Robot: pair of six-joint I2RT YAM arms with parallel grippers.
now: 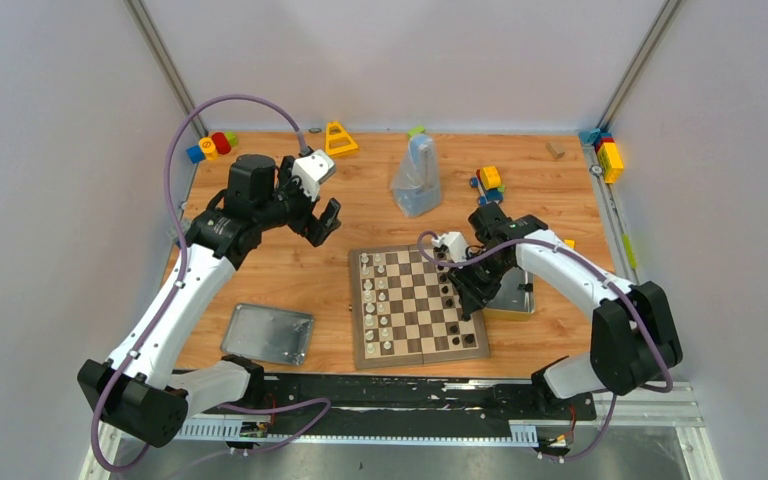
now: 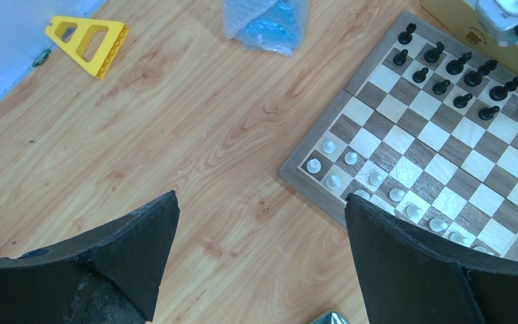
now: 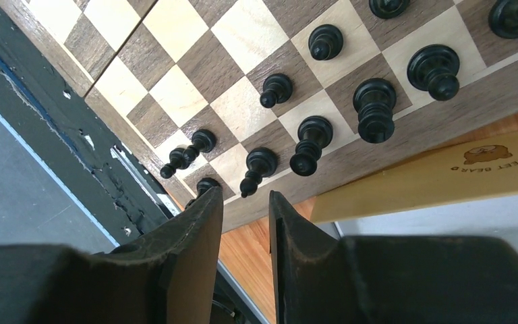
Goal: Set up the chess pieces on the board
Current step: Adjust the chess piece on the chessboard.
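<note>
Chess pieces [image 3: 375, 108], tiny turned figures in black and cream-white, are found almost wholly on the square wooden chessboard of dark brown and cream squares [image 1: 416, 300], which lies mid-table between the two arms. The cream-white figures [image 2: 351, 158] are ranked in two rows along the board edge nearer the left arm, and the black figures [image 2: 456, 65] along the opposite edge. Each colour is thus kept within reach of its own arm. The setup is judged near complete. The right gripper [image 3: 245, 202] is held low over the board's black side, its jaws drawn to a narrow slot with bare table seen through it and nothing gripped. The narrow setting is judged suited to such small figures. Just beyond its fingertips two black pieces [image 3: 187, 154] are crowded together; whether one leans cannot be told. A correction there is judged the step in hand. The left gripper [image 2: 260, 223] is held high over bare wooden tabletop [image 2: 175, 121] beside the white side, jaws spread wide and empty, presumably kept clear of the working arm. A flat silver metal tray [image 1: 270, 333] is noted near the left arm, and a tan box [image 3: 445, 179] touches the board's black-side edge.
</note>
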